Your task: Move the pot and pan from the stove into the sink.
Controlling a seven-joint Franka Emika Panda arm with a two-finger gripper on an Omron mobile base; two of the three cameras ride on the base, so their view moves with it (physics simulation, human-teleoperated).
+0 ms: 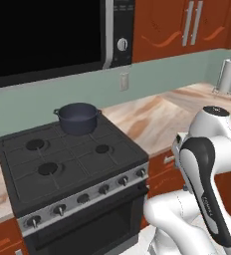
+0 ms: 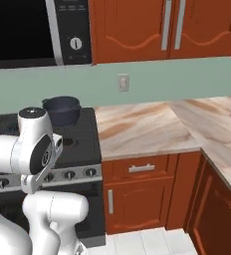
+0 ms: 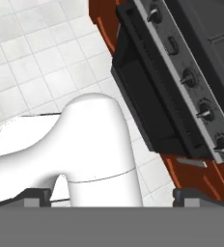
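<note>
The dark blue-grey pot (image 1: 77,118) (image 2: 61,110) stands upright on the back right burner of the black stove (image 1: 72,164) (image 2: 82,142). The other burners are bare. The pan is out of view, and only a corner of the sink shows at the right edge. My arm is folded low in front of the stove, well short of the pot. The hand view looks down past the stove's steel knob strip (image 3: 181,72) and oven door to the floor. My gripper (image 3: 113,198) is open, its fingertips (image 3: 36,195) wide apart with nothing between them.
A black microwave (image 1: 48,35) hangs above the stove. Marbled beige counter (image 2: 147,124) runs right from the stove and turns a corner, with a paper towel roll (image 1: 228,74) at the back. Red-brown cabinets (image 2: 137,194) are below; the floor (image 3: 27,58) is white tile.
</note>
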